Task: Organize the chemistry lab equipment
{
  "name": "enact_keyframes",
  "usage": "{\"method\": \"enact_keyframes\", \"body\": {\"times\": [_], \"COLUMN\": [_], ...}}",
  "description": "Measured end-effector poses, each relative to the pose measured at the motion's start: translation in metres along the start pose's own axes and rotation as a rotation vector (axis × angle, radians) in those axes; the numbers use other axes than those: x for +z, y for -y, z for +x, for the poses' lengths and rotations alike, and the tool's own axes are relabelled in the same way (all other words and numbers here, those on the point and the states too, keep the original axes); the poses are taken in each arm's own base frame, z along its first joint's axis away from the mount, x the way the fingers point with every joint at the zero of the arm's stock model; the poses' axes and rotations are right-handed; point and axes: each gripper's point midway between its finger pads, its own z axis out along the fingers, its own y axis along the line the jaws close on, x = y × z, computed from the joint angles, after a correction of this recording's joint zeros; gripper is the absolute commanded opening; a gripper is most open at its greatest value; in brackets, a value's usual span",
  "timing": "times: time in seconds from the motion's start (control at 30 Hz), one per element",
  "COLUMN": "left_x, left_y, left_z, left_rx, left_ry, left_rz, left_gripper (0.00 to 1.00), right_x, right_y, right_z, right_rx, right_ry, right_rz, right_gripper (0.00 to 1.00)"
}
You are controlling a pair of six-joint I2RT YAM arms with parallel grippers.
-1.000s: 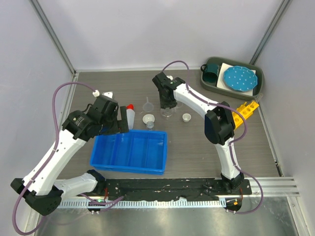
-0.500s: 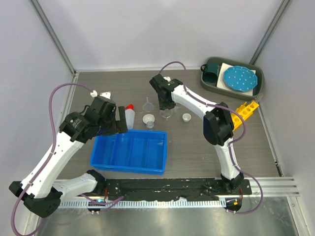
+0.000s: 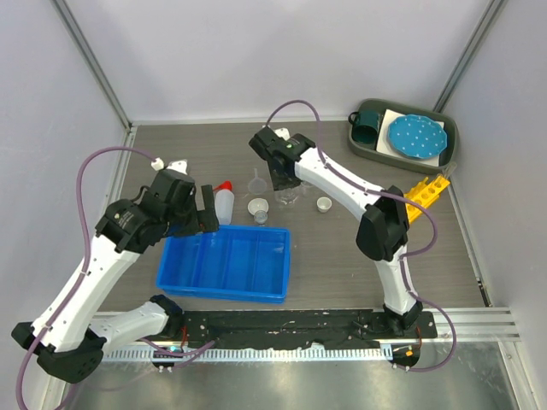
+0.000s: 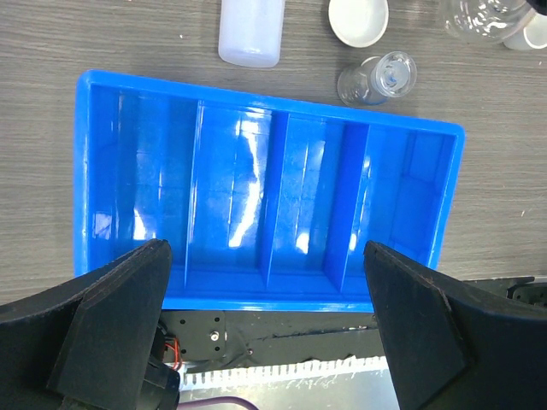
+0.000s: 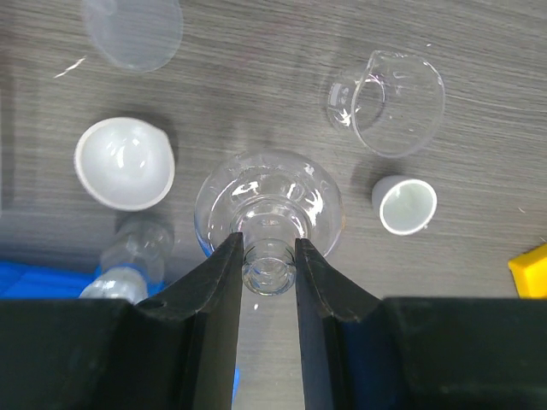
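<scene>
Right gripper (image 5: pixel 269 256): clamped on the flask (image 5: pixel 269 201) neck, one finger on each side.
Flask: bulb straight below the right gripper; resting or lifted, cannot tell.
Left gripper (image 4: pixel 269 320): jaws wide apart, holding nothing, above the tray (image 4: pixel 231 213).
Bottle (image 4: pixel 250 30): ahead of the left gripper, just past the tray's far wall.
Small beaker (image 4: pixel 377 79): ahead and right of the left gripper.
Big dish (image 5: pixel 125 162): just left of the flask.
Small dish (image 5: pixel 404 205): just right of the flask.
Beaker (image 5: pixel 386 101): ahead and right of the right gripper.
Funnel (image 5: pixel 132 30): ahead and left of it.
</scene>
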Motion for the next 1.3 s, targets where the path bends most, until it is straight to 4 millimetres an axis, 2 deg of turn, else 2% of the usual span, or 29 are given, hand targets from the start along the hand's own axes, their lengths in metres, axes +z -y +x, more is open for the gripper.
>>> {"method": "enact_keyframes", "body": {"times": [0.13,0.3,0.43,0.53,0.67,0.9,1.1,1.3], "left_x": [-0.001,-0.001,-0.001,-0.001,-0.003,-0.011,-0.013,-0.012], "left_y": [0.0,-0.001,-0.001,-0.001,-0.001,-0.003,-0.003,-0.004], "left_z": [0.0,0.001,0.004,0.005,0.005,0.005,0.006,0.008], "left_rx": [-0.001,-0.001,-0.001,-0.001,-0.003,-0.015,-0.018,-0.015], "left_ry": [0.003,0.004,-0.002,-0.004,-0.001,0.023,0.027,0.019], "left_rz": [0.002,0.004,0.009,0.013,0.02,0.042,0.049,0.043], "left_gripper": [1.0,1.0,1.0,1.0,1.0,1.0,1.0,1.0], "right_x": [-0.039,-0.09,-0.125,-0.139,-0.143,-0.133,-0.126,-0.109], "right_y": [-0.004,-0.011,-0.02,-0.027,-0.038,-0.055,-0.066,-0.073], "right_z": [-0.006,-0.002,0.019,0.04,0.066,0.105,0.117,0.128], "right_rx": [-0.018,-0.056,-0.095,-0.124,-0.154,-0.201,-0.194,-0.19], "right_ry": [0.064,0.135,0.162,0.152,0.123,0.058,0.04,0.018], "right_rz": [-0.014,-0.047,-0.102,-0.138,-0.16,-0.173,-0.201,-0.207], "right_gripper": [0.01,0.01,0.01,0.01,0.01,0.01,0.01,0.01]}}
